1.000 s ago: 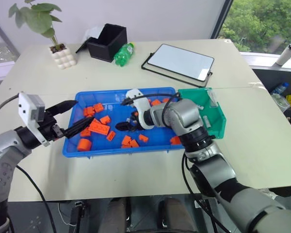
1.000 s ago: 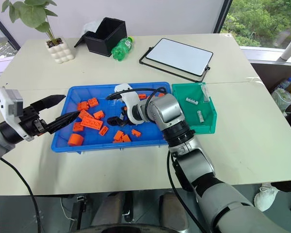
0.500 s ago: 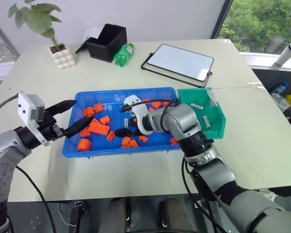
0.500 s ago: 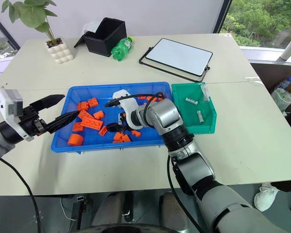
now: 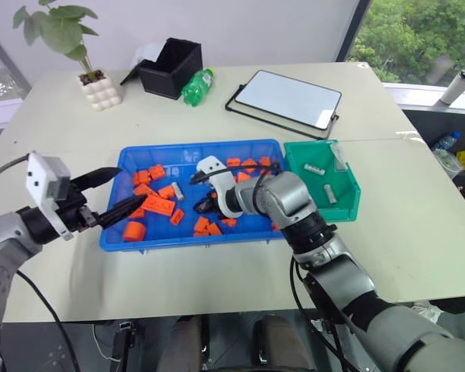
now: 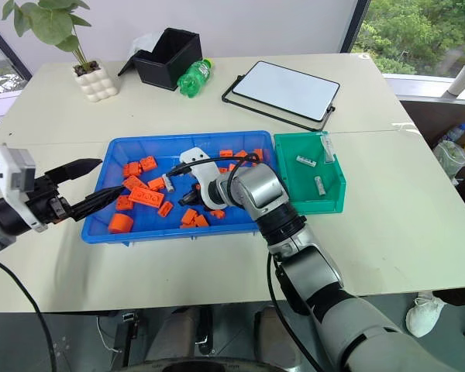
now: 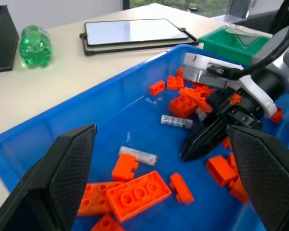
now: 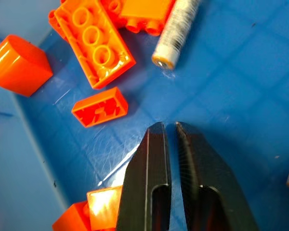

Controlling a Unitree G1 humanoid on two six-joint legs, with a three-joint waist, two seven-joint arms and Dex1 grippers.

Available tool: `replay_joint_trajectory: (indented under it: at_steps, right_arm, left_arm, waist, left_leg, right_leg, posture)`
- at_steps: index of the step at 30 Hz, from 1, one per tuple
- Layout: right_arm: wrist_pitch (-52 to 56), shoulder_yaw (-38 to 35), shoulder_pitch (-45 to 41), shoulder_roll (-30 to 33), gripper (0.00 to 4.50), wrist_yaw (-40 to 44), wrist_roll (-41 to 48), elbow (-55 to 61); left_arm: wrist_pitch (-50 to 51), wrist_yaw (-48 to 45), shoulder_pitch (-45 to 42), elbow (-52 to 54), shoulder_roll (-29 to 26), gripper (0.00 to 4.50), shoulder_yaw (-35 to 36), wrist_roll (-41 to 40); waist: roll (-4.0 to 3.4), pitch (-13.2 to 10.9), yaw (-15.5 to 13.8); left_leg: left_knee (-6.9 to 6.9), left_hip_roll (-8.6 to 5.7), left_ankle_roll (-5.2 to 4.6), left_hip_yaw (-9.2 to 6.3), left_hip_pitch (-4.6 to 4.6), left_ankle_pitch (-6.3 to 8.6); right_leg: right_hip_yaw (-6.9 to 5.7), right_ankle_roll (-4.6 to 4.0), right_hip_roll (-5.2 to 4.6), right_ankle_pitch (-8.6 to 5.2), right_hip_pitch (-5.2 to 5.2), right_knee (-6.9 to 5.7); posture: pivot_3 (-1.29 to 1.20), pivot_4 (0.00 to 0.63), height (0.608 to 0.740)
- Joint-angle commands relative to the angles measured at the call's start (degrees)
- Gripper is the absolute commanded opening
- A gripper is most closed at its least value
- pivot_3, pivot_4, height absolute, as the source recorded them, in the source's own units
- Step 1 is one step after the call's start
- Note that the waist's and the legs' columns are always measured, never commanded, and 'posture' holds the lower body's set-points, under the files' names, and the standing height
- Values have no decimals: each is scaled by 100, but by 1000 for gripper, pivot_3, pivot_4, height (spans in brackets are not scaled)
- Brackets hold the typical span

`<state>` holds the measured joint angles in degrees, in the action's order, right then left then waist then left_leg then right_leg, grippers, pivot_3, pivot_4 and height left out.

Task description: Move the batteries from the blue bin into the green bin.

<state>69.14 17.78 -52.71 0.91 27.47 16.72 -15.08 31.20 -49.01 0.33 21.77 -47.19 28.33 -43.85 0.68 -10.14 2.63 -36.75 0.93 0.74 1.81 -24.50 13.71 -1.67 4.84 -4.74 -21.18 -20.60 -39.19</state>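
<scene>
While its fingers are pressing together empty, the right claw [image 8: 170,126] is hovering inside the blue bin [image 5: 187,239], near a battery [image 8: 177,32].

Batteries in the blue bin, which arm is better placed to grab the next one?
Probably the right. The right gripper sits low inside the blue bin, jaws shut on nothing, with a battery just ahead. The left gripper hovers open near the bin's left end.
</scene>
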Motion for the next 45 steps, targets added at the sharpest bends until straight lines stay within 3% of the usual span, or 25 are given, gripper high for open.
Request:
replay_joint_trajectory:
  at_steps: [1,5,8,13,14,30,45]
  right_arm:
    - [-56,-14,-173,-77,255,27,-30,-51]
    - [-39,-33,-254,-23,255,143,29,84]
    - [-143,-29,-435,-11,1443,218,22,218]
    - [-514,-30,-704,-93,4139,218,-94,113]
    - [-596,-29,-738,-112,4477,223,-109,70]
    - [-1888,19,-907,-1034,4477,148,-617,-1557]
    - [-2872,-250,-1233,-1164,4477,189,-1067,-2928]
  left_arm:
    - [-4,-22,48,190,-74,4500,211,-79]
    - [-15,-30,115,182,-92,4500,216,-44]
    - [-57,-121,207,59,-198,4500,231,100]
    - [-234,-182,243,-216,-247,4500,191,367]
    - [-284,-178,258,-277,-231,4500,181,444]
    - [-397,98,420,-177,72,4500,397,561]
    - [-312,344,570,168,222,4500,507,395]
  waist:
    - [0,0,0]
    - [0,0,1]
    - [-1,0,1]
    - [0,0,8]
    - [0,0,7]
    - [1,1,69]
    - [3,2,136]
  left_leg:
    - [0,0,0,0,0,0]
    - [1,0,0,0,0,0]
    - [3,0,0,0,0,0]
    - [30,-1,5,2,0,-3]
    - [35,-1,6,2,0,-4]
    - [55,-1,20,12,1,-13]
    - [59,0,29,12,2,-18]
  right_leg:
    - [0,0,0,0,0,0]
    - [0,0,-1,0,0,1]
    - [0,0,-2,0,-1,2]
    - [1,-2,-2,0,-16,3]
    - [0,-2,-2,0,-19,3]
    - [1,-5,-3,2,-32,2]
    - [1,-7,-2,3,-34,0]
  posture:
    - [0,150,740]
    - [0,150,740]
    - [0,150,740]
    - [0,150,740]
    - [0,150,740]
    - [0,150,740]
    - [0,150,740]
